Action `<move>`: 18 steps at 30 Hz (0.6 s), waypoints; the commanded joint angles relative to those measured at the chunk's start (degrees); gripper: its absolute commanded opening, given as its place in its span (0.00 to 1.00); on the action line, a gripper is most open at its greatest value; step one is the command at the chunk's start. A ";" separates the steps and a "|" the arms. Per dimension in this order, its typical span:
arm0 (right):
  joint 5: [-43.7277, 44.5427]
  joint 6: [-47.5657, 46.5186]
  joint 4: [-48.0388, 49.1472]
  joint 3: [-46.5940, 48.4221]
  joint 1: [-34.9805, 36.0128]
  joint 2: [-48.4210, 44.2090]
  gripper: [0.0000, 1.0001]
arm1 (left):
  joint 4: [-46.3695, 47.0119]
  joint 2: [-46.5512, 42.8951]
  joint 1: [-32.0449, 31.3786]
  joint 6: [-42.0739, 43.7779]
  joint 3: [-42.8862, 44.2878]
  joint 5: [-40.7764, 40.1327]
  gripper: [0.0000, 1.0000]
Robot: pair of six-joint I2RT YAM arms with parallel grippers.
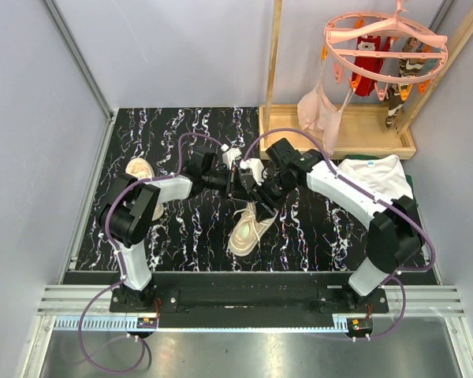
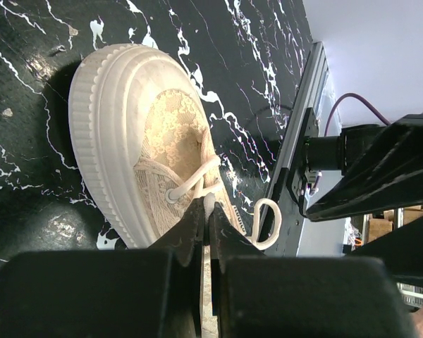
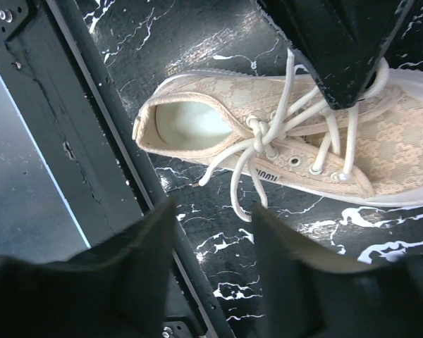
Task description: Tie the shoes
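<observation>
Our right pincer (image 3: 213,211) hangs with fingers apart above the near shoe (image 3: 395,148), which lies on the black marbled surface (image 3: 183,35) with its heel toward the near edge. We see its white lace (image 3: 259,132) crossed into a single knot by the top eyelets, loose ends trailing. Just beyond, our left pincer (image 2: 206,208) is clamped on a strand of that lace, over the toe half. Farther left, the second shoe (image 1: 139,169) rests partly hidden by our left arm (image 1: 134,213), well apart from the first
</observation>
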 commanded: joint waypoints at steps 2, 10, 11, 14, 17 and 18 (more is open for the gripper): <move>3.13 1.84 0.58 2.22 -0.37 -0.18 0.60 | 4.55 -0.21 0.58 -0.16 0.56 -0.40 0.00; 3.75 1.31 0.49 0.55 -0.37 4.57 0.61 | 4.55 -0.21 0.49 -0.25 0.65 -0.49 0.00; 3.31 1.40 0.58 0.46 -0.37 4.83 0.61 | 4.55 -0.21 0.49 -0.07 0.65 -0.66 0.00; 2.26 1.66 0.58 0.20 -0.28 5.89 0.61 | 4.46 -0.04 0.49 -0.07 0.65 -0.58 0.00; 2.34 1.49 0.93 -0.59 -0.28 6.51 0.61 | 4.46 -0.04 0.49 -0.07 0.65 -0.66 0.00; 2.34 1.31 0.93 -0.94 -0.28 6.77 0.60 | 4.29 -0.04 0.58 -0.16 0.74 -0.66 0.00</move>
